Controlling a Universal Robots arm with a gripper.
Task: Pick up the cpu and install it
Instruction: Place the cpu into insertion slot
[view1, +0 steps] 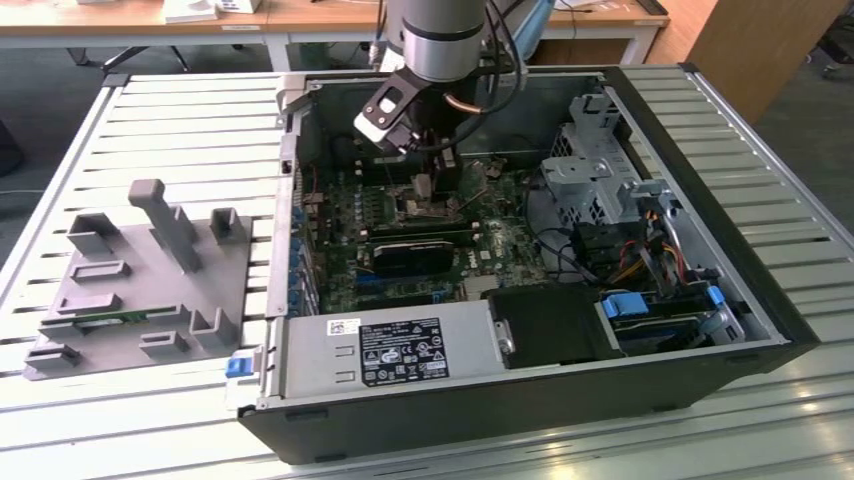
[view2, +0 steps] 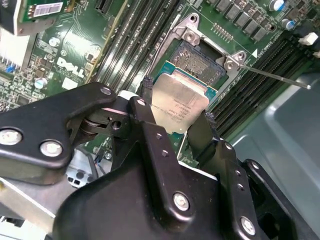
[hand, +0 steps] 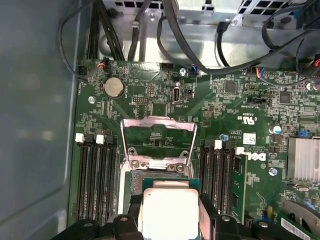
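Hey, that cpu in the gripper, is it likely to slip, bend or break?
The cpu looks like a rigid flat plate, so it probably won't flex. Gripped only by thin edges between the fingers, its smooth metal could slip. Likely light but fragile, especially near the open socket.

Looked like a robotics lab or workshop: arm (view1: 441, 35) stood over an opened PC case (view1: 534, 410) on a slatted metal tabletop (view1: 147, 130), grey parts jig (view1: 134, 290) beside it, wooden desks (view1: 334, 18) behind.

The cpu (view2: 179, 104), a silver-topped square with green rim, held between the jaws above the open socket (view2: 199, 61)
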